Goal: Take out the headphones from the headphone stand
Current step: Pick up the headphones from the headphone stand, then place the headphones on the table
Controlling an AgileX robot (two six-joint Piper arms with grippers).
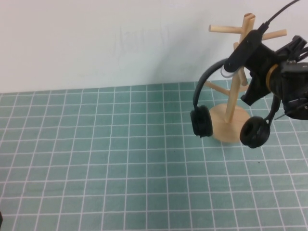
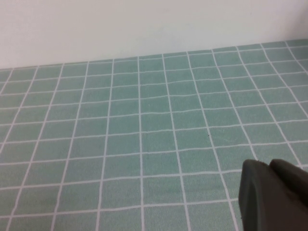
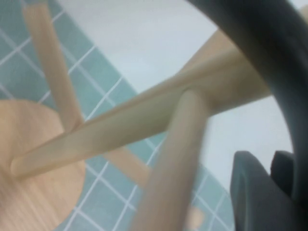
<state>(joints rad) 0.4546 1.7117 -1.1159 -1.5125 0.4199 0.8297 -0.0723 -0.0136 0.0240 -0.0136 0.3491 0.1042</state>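
Observation:
The black headphones (image 1: 201,121) hang on the light wooden headphone stand (image 1: 234,98) at the back right, headband over a peg, one ear cup on each side of the pole. My right gripper (image 1: 237,58) is at the top of the headband beside the pole, shut on the headband. In the right wrist view the headband (image 3: 260,43) arcs past the stand's pegs (image 3: 144,120) into my right gripper (image 3: 269,178). My left gripper (image 2: 267,166) shows only in its wrist view, shut and empty, low over the mat, far from the stand.
A green grid mat (image 1: 120,159) covers the table. A white wall (image 1: 96,38) rises right behind the stand. The stand's round base (image 1: 221,126) rests on the mat between the ear cups.

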